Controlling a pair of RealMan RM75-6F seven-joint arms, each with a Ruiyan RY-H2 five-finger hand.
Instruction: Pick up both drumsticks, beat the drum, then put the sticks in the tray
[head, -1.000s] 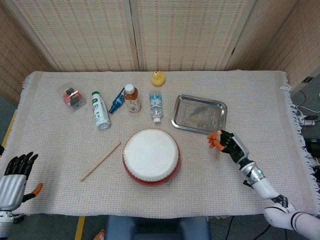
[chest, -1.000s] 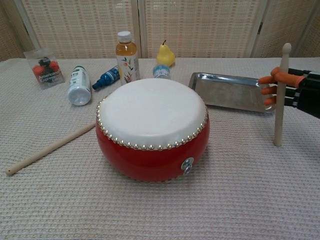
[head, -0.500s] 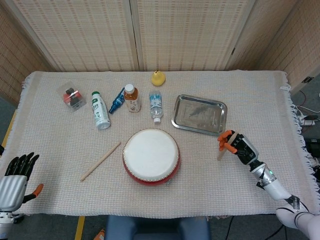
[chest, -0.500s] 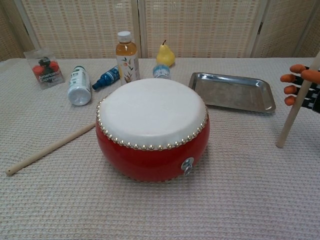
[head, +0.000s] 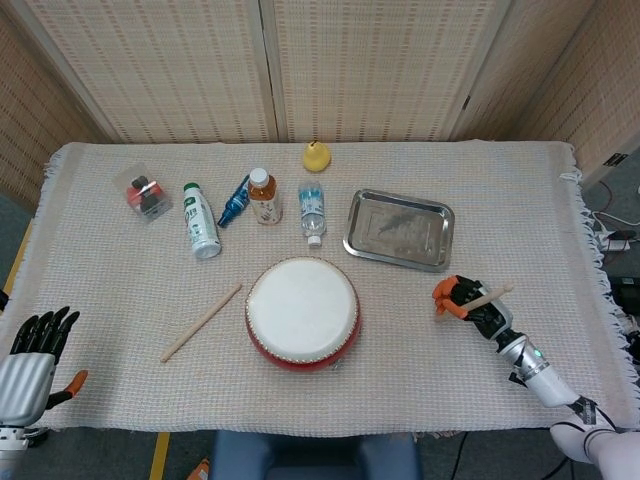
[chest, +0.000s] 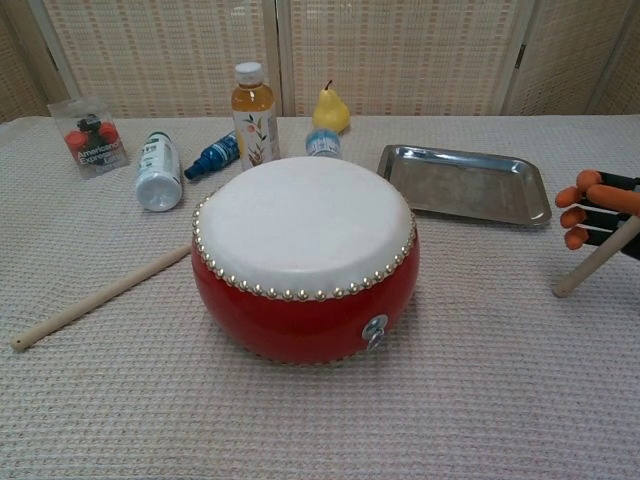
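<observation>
Showing only in the head view: the left hand (head: 30, 352), sitting at the lower left corner of the frame with dark fingers spread and holding nothing, well apart from everything on the cloth. Missing from the chest view altogether.

Gripping one drumstick (head: 483, 297) in the right hand (head: 468, 303) at the lower right of the head view, fingers wrapping round the shaft, the stick slanting up toward the right past the hand. Appearing in the chest view at the right edge, orange-tipped fingers (chest: 573, 217) closing round the same stick (chest: 592, 266), its lower end touching the cloth, its upper part running out of frame.

Lying flat on the cloth left of the drum (head: 303, 312), the second drumstick (head: 201, 322): plain pale wood, slim, slanting from lower left to upper right, far from both hands.

Sitting at the upper right of the drum, a metal tray (head: 436, 215), just above the right hand in the head view.
</observation>
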